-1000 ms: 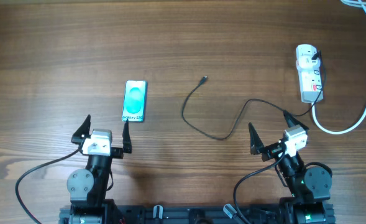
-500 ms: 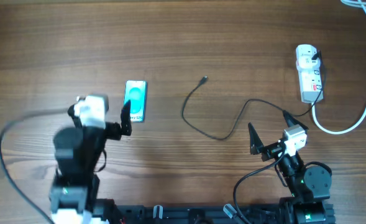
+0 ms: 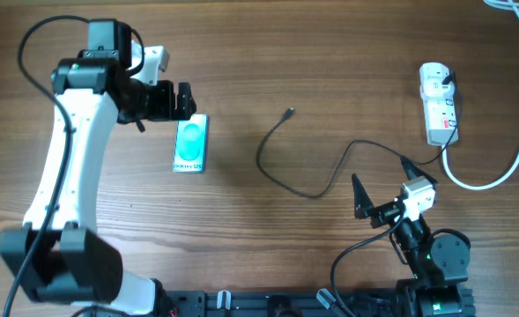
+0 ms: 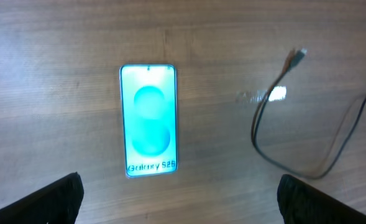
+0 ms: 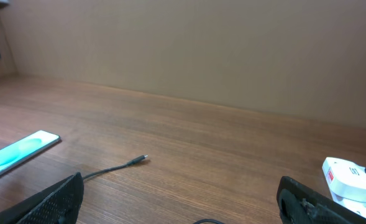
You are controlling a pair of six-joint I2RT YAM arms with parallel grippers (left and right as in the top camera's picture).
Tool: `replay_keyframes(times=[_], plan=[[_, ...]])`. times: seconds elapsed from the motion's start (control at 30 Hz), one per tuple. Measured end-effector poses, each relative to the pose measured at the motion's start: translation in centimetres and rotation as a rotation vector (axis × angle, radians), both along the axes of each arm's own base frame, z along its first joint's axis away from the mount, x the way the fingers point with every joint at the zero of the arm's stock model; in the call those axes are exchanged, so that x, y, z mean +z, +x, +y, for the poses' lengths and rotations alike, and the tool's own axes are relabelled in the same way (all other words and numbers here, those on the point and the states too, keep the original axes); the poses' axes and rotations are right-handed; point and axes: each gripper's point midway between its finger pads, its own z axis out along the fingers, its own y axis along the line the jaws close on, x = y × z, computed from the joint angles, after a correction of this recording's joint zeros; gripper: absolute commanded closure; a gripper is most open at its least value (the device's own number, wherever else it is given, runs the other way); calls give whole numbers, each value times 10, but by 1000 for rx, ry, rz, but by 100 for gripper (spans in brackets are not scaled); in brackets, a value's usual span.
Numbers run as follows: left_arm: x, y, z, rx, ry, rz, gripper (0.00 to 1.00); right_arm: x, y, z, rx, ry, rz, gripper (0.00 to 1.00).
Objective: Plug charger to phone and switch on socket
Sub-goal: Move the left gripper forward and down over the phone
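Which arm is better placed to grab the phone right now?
Left: the left tool hangs open at the far end of the phone, centred in its wrist view; the right tool sits back near its base.

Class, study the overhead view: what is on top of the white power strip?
A small black plug sits on the socket near its far end. Its pins and the outlet beneath it are covered.

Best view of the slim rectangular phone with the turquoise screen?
Left wrist: the slim rectangular turquoise-screened phone lies face-on, whole, its text readable. Overhead shows it whole but small. Right wrist catches only a foreshortened part at the left edge.
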Motion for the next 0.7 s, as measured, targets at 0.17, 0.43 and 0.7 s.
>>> replay_keyframes(times=[0.17, 0.43, 0.7], plan=[[-35, 8, -4, 4, -19, 93, 0, 0, 0, 0, 0, 0, 0, 0], [-105, 12, 2, 64, 156, 252, 3, 0, 0, 0, 0, 0, 0, 0], [-135, 15, 3, 76, 162, 259, 2, 0, 0, 0, 0, 0, 0, 0]])
